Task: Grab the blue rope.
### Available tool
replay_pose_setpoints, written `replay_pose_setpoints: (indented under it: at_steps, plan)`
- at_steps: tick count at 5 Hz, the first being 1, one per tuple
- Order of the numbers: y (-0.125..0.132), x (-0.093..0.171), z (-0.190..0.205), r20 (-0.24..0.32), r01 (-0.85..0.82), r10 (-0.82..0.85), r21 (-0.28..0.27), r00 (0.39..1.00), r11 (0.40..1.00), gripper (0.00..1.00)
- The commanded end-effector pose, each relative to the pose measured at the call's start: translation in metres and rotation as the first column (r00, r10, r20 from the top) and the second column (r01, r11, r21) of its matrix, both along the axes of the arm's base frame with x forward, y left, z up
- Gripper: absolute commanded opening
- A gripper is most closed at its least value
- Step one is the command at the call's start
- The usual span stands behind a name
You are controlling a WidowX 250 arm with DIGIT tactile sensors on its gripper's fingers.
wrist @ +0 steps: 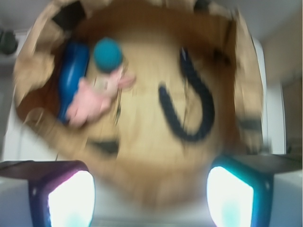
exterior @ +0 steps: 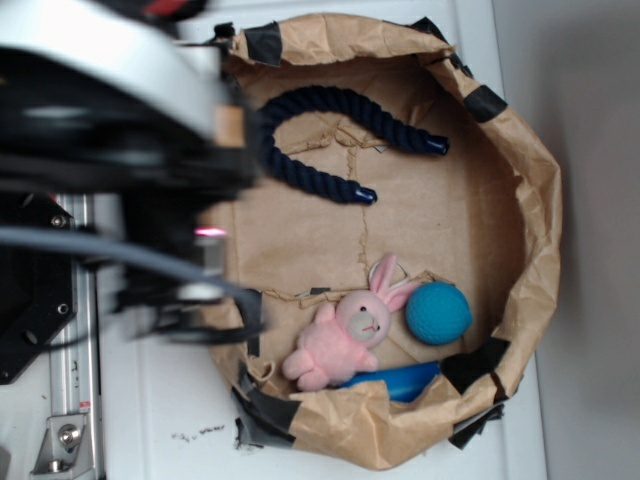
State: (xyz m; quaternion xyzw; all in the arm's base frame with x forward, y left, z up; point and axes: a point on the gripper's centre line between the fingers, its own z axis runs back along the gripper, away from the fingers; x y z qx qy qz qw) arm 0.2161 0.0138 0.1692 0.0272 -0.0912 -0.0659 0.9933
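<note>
The blue rope (exterior: 330, 97) lies bent in a U on the brown paper floor at the far side of the bag, its glossy capped ends pointing right. In the wrist view the blue rope (wrist: 207, 111) appears right of centre, blurred. My gripper (wrist: 151, 194) is open, with its two fingers (wrist: 71, 198) set wide apart at the bottom of the view and nothing between them. It hovers above the bag's edge, well short of the rope. In the exterior view the blurred arm (exterior: 150, 150) covers the left side, and the fingertips are not clear there.
A brown paper bag (exterior: 535, 200) with black tape forms a walled basin. Inside it lie a pink bunny (exterior: 340, 340), a teal knitted ball (exterior: 438, 312) and a flat bright blue object (exterior: 400, 380), grouped away from the rope. A metal rail (exterior: 70, 400) runs at the left.
</note>
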Motion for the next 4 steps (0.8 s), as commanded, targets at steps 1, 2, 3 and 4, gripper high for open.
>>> replay_pose_setpoints:
  at_steps: [1, 2, 3, 4]
  plan:
    - [0.012, 0.056, -0.07, -0.012, 0.062, -0.062, 0.059, 0.998, 0.996, 1.0]
    - [0.021, 0.06, -0.093, -0.056, 0.106, -0.101, 0.1, 0.993, 0.989, 1.0]
    - [0.047, 0.063, -0.096, -0.063, 0.11, -0.102, 0.135, 0.993, 0.985, 1.0]
    - [0.067, 0.062, -0.095, -0.052, 0.084, -0.078, 0.129, 0.996, 0.988, 1.0]
